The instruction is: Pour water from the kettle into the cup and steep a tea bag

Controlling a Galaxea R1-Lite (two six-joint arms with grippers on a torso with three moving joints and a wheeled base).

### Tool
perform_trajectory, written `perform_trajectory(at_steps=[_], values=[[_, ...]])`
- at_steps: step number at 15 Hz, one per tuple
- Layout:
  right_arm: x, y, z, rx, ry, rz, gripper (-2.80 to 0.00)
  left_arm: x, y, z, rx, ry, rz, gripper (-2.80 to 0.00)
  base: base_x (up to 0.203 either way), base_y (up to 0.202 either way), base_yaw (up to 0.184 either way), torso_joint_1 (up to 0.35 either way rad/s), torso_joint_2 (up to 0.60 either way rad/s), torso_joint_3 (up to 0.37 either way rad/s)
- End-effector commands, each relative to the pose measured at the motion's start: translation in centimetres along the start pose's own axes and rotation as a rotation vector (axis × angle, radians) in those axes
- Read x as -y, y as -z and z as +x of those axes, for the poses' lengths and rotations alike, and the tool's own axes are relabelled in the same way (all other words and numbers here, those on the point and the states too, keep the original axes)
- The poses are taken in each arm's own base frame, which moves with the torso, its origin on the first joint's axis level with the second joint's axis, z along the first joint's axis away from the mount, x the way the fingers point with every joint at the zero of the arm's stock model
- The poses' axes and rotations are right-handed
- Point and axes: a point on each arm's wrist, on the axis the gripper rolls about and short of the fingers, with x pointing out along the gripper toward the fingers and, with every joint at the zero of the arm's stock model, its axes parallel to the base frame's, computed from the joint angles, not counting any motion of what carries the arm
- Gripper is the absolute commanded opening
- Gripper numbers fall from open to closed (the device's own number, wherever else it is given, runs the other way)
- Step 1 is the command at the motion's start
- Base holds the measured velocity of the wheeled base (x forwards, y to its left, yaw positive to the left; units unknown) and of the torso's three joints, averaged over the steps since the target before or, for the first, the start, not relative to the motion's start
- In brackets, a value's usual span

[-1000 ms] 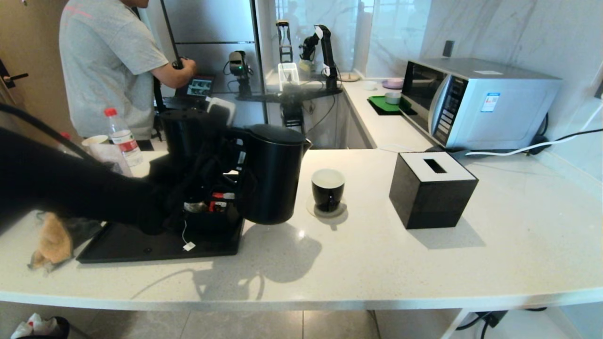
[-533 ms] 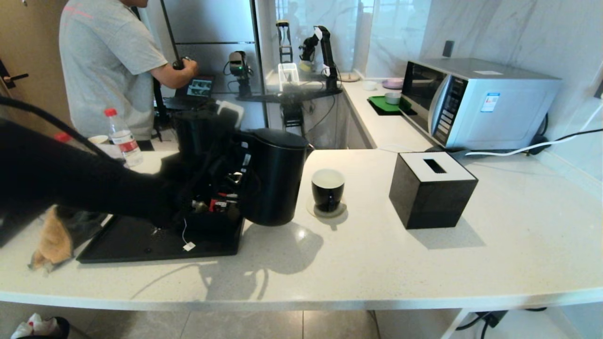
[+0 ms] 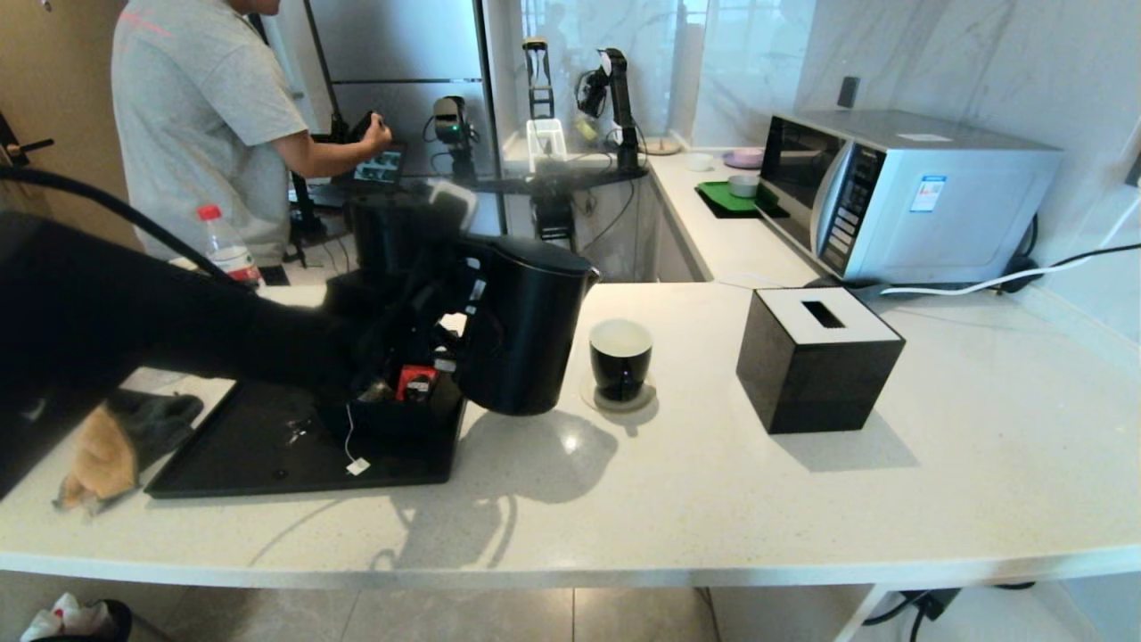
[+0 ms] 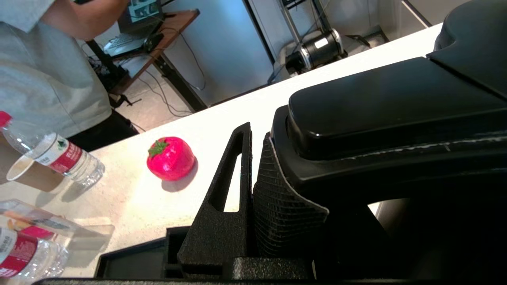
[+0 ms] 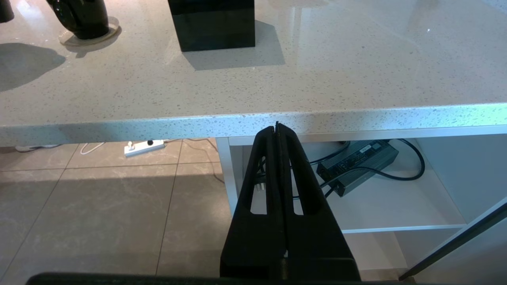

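Observation:
My left gripper is shut on the loop handle of the black kettle; one ribbed finger presses against the handle. The kettle hangs above the counter, tipped a little with its spout towards the cup. The cup, black with a white inside, stands on a clear coaster just right of the kettle. The tea bag's white string and paper tag hang from a small black box onto the tray; its pouch is hidden. My right gripper is shut and empty, parked below the counter's front edge.
A black tray lies at the left, a brown cloth beside it. A black tissue box stands right of the cup, a microwave behind. A red toy tomato, bottles and a person are at the far left.
My left arm has carried the kettle to the right, nearer the cup, tipping it slightly more. The cup and the right arm have not moved.

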Motion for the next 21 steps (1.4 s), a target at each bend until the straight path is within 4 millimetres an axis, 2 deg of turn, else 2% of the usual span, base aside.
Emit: perform_trajectory(at_steps=[1, 15, 21], values=[[0.0, 0.0, 0.0, -0.002, 0.000, -0.001, -2.80, 0.3, -0.1, 0.1, -0.001, 0.003, 0.005, -2.80, 0.000, 0.000, 0.000, 0.000, 0.00, 0.000], [0.0, 0.0, 0.0, -0.002, 0.000, 0.001, -2.80, 0.3, -1.4, 0.3, -0.016, 0.016, 0.067, -2.80, 0.000, 0.000, 0.000, 0.000, 0.00, 0.000], [0.0, 0.0, 0.0, -0.002, 0.000, -0.001, -2.80, 0.4, -1.1, 0.6, -0.047, 0.028, 0.108, -2.80, 0.000, 0.000, 0.000, 0.000, 0.00, 0.000]])
